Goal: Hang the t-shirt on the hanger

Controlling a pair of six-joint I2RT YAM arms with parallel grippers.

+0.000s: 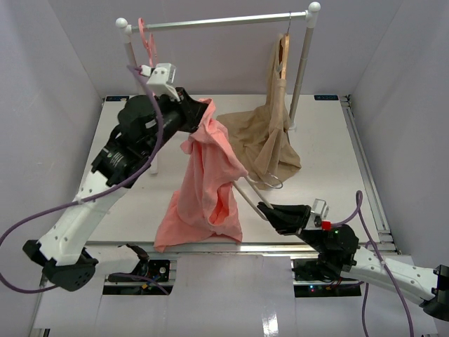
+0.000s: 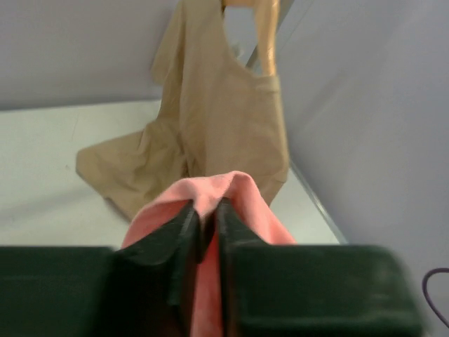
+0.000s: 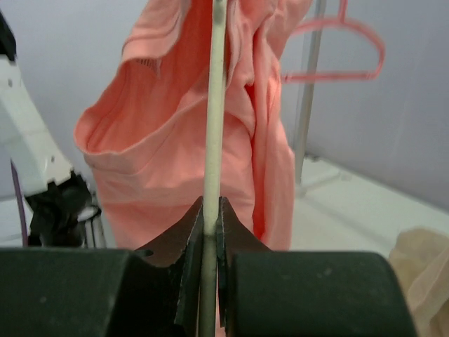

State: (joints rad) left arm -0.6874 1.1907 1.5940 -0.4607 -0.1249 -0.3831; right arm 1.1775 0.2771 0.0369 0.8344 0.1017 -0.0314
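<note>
The salmon-pink t-shirt (image 1: pixel 203 182) hangs in a long drape from my left gripper (image 1: pixel 200 112), its hem resting on the table. In the left wrist view the jaws stand slightly apart. Pink fabric (image 2: pixel 238 193) lies between them and folds over the tips of the left gripper (image 2: pixel 205 210), with a dark slit beside it. My right gripper (image 1: pixel 263 207) is shut on the hanger's thin cream rod (image 1: pixel 247 194), which runs up into the shirt. In the right wrist view the hanger (image 3: pixel 214 105) rises from the right gripper (image 3: pixel 210 207) inside the t-shirt (image 3: pixel 154 161).
A white clothes rack (image 1: pixel 217 21) spans the back of the table. On it hang a pink hanger (image 1: pixel 147 38) at the left and a beige garment (image 1: pixel 263 140) on a wooden hanger (image 1: pixel 283 53) at the right. The garment pools on the table beside the pink shirt.
</note>
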